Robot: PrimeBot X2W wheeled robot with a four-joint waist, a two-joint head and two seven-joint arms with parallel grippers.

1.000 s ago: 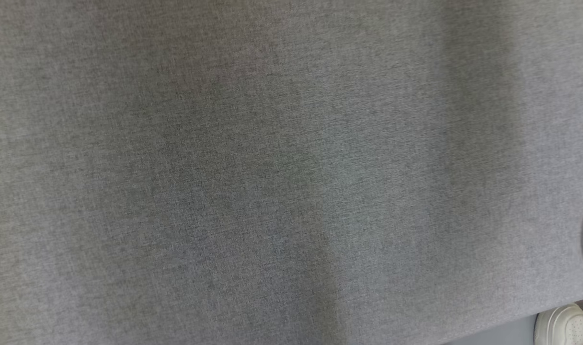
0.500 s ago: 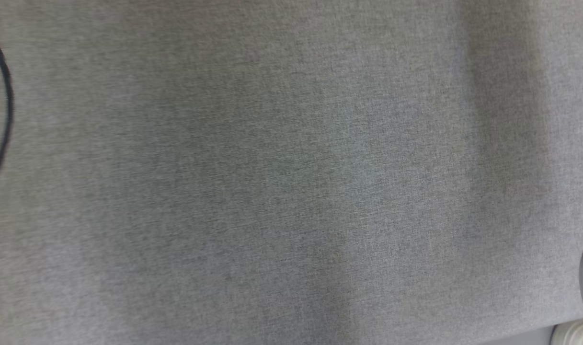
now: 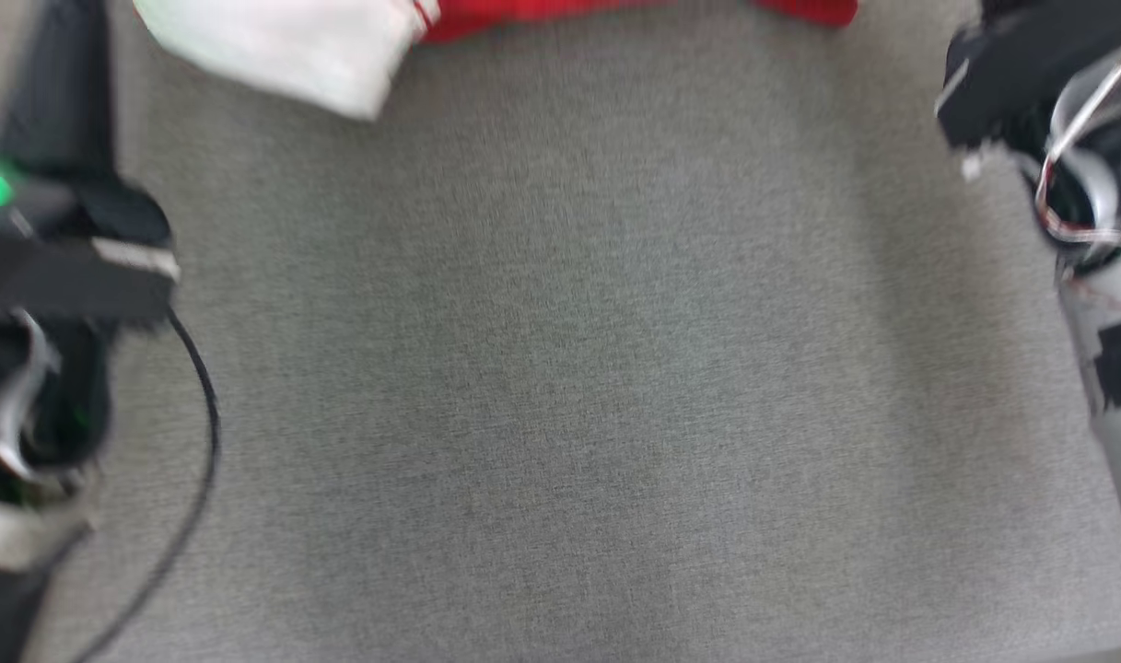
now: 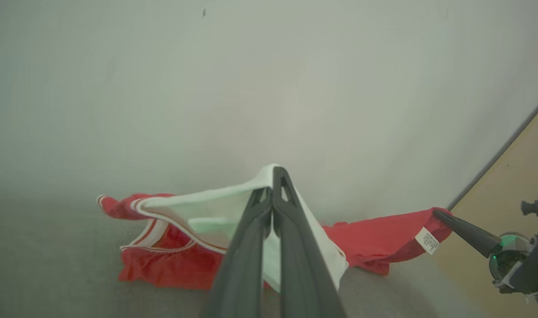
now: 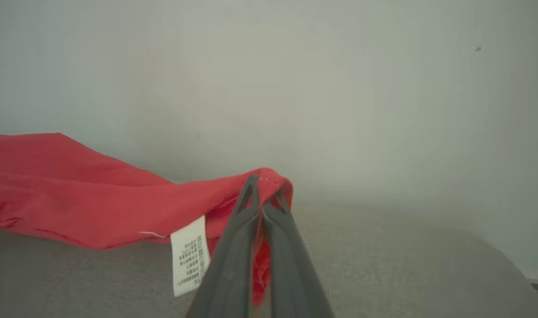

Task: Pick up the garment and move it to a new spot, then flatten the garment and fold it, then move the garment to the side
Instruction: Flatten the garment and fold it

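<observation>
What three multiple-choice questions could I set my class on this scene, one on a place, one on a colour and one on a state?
1. In the head view, where is the garment?
A. at the bottom edge
B. at the top edge
C. in the middle

2. What colours is the garment?
A. red and white
B. blue and yellow
C. all black

3. How does the right gripper stand?
A. wide open above the garment
B. open, holding nothing
C. shut on the garment's red edge

Key:
1 B: the white and red fabric runs along the top edge of that view.
2 A: the left wrist view shows red cloth with a white panel.
3 C: in its own wrist view it is closed, with red fabric pinched at its tip.
</observation>
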